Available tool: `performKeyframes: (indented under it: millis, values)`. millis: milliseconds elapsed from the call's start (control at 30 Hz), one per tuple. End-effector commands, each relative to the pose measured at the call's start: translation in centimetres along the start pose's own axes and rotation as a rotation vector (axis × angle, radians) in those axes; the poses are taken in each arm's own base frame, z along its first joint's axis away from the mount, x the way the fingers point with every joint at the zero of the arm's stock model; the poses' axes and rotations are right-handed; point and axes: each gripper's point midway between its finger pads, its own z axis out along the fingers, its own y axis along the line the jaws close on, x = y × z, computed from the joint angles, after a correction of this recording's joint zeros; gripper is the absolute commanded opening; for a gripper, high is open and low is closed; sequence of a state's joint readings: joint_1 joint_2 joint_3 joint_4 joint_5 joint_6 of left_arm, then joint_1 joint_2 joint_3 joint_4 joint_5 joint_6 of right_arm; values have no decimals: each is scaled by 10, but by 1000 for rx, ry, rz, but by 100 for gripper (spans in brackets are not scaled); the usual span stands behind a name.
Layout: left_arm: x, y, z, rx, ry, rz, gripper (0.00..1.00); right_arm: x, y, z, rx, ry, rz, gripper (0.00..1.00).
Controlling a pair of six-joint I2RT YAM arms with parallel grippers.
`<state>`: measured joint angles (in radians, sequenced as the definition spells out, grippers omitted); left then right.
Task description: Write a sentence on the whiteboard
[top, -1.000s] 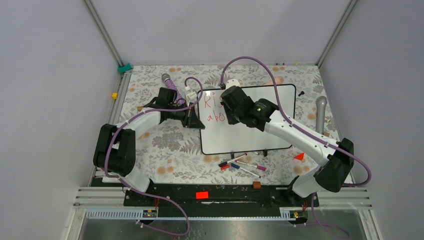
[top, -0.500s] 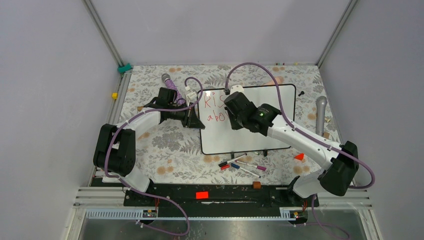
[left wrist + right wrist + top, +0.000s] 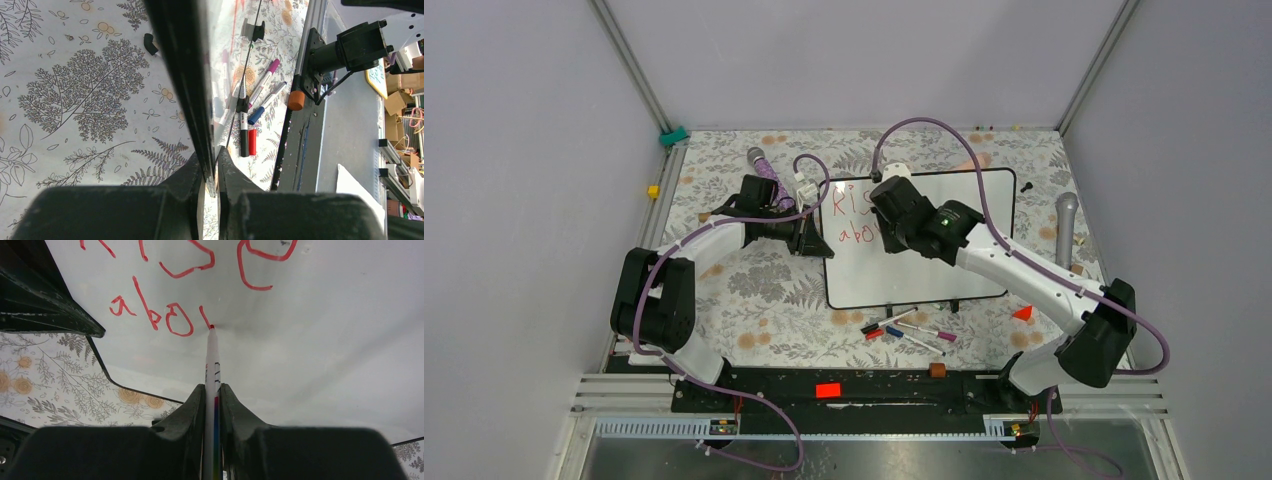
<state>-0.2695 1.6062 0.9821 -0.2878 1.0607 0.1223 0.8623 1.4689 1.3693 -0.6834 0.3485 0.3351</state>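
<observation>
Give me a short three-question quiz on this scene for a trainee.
1. True or false: the right gripper holds a marker whose tip touches the whiteboard.
2. What does the left gripper clamp? A) a loose pen B) the whiteboard's edge C) nothing
3. Fill in: the writing is ___ in colour.
Key: 1 true; 2 B; 3 red.
</observation>
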Motion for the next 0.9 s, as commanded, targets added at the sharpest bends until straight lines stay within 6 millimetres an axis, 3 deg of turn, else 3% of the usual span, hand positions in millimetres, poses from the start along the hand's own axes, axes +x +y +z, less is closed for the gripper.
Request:
performKeyframes:
  millis: [0, 200, 500, 867]
  values:
    - [28, 23, 0, -116, 96, 2, 0, -32, -14, 3, 57, -75, 23, 0]
    - [27, 22, 0, -116, 96, 3, 0, -29, -12, 0, 39, -73, 39, 0]
    - [27, 22, 1, -108, 95, -1, 0, -29, -14, -28, -32, -138, 68, 0]
    - [27, 22, 1, -106, 96, -3, 0, -8, -20, -24, -12, -92, 68, 0]
